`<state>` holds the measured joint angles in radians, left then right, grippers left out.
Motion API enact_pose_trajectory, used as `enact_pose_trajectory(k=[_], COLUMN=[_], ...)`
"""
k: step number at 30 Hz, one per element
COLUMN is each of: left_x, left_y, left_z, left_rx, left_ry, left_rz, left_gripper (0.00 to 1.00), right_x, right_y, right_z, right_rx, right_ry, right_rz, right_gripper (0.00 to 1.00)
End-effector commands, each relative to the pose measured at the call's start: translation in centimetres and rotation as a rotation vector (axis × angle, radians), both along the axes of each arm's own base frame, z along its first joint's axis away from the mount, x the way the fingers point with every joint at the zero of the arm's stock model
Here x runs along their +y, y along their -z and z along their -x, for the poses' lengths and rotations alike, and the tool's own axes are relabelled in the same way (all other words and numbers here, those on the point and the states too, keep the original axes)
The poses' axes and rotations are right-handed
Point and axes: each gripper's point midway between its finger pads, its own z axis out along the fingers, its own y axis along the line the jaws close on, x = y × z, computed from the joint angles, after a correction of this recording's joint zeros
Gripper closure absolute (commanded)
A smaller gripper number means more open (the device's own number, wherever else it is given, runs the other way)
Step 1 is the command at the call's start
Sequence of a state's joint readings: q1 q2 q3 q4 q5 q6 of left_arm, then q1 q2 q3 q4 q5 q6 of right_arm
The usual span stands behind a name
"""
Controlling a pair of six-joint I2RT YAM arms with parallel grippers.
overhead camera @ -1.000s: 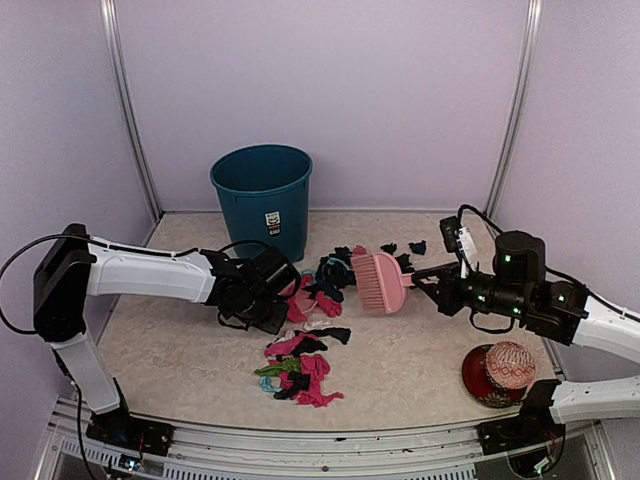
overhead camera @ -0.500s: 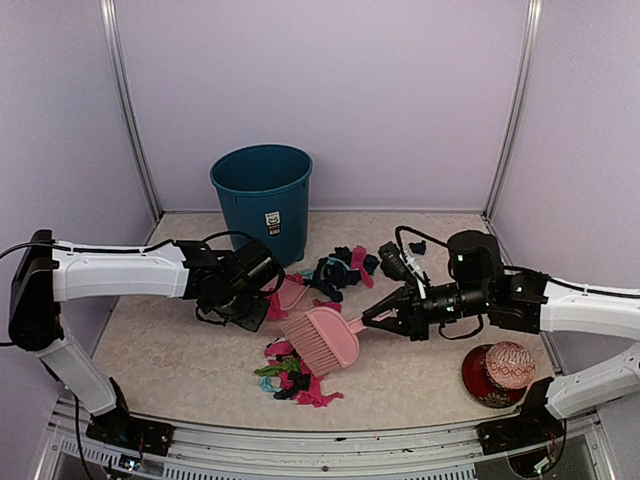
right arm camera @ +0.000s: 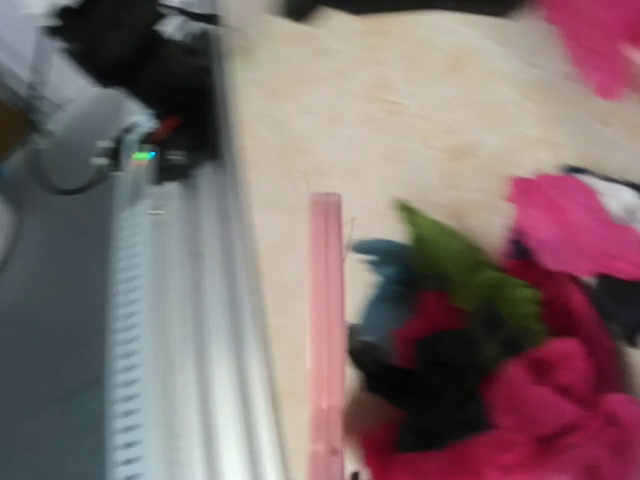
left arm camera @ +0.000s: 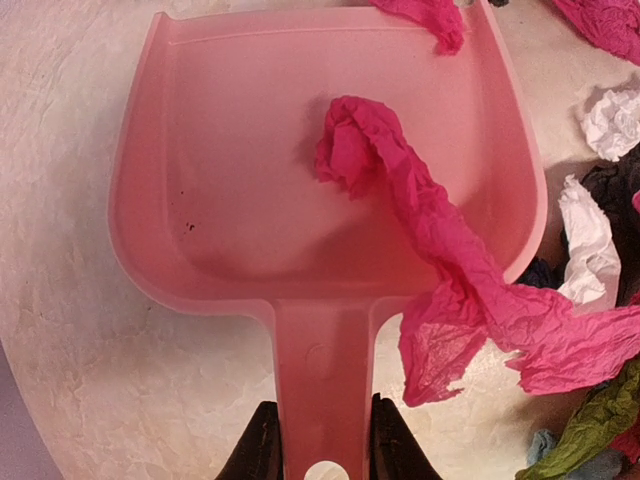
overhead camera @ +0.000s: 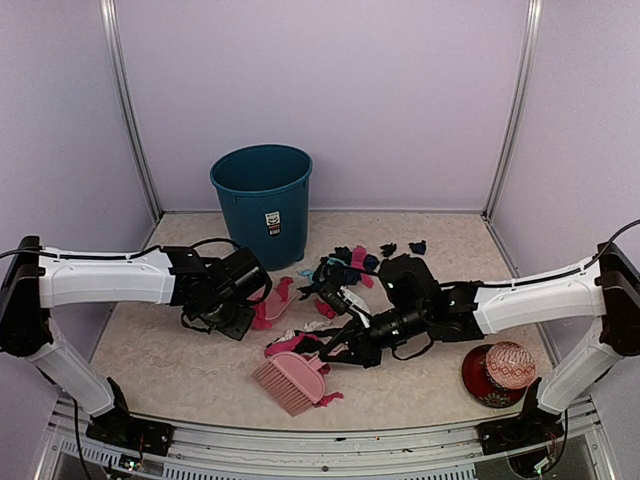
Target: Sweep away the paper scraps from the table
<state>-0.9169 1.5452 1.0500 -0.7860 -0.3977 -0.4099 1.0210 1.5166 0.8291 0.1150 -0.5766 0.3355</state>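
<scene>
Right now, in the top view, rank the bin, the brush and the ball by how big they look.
1. bin: clearly the largest.
2. brush: its head looks a little wider than the ball.
3. ball: smallest, though close to the brush. Both sit near the front edge, so nearness hardly skews it.

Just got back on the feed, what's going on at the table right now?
The left gripper holds the pink dustpan by its handle, tilted, with one magenta scrap lying half in it. The right gripper holds the pink brush, its head low near the front edge. Most paper scraps lie loose mid-table, not yet collected. The teal bin stands behind them.
</scene>
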Motion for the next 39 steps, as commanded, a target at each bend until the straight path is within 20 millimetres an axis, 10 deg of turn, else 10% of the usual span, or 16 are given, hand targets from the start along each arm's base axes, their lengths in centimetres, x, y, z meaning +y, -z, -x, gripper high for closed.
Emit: enact_pose_trajectory(k=[1, 10, 21, 39], left_x=[1.2, 1.2, 0.5, -2.4], left_y=[-0.9, -1.4, -1.5, -1.3], left_z=[0.3, 0.4, 0.4, 2.4], left_rx=[-0.018, -0.017, -0.006, 0.029], left_ry=[-0.013, -0.012, -0.007, 0.066], left_rz=[-0.006, 0.007, 0.015, 0.025], left_gripper=[1.00, 1.00, 1.00, 1.00], right_x=[-0.4, -5.8, -9.3, -7.0], right_y=[1.5, 3.2, -0.3, -11.9], right_z=[-3.1, -9.2, -14.1, -10.9], right_rx=[-0.109, -0.225, -0.295, -0.228], right_ry=[0.130, 0.385, 0.524, 0.453], right_rz=[0.111, 0.291, 0.250, -0.198], right_gripper=[1.00, 1.00, 1.00, 1.00])
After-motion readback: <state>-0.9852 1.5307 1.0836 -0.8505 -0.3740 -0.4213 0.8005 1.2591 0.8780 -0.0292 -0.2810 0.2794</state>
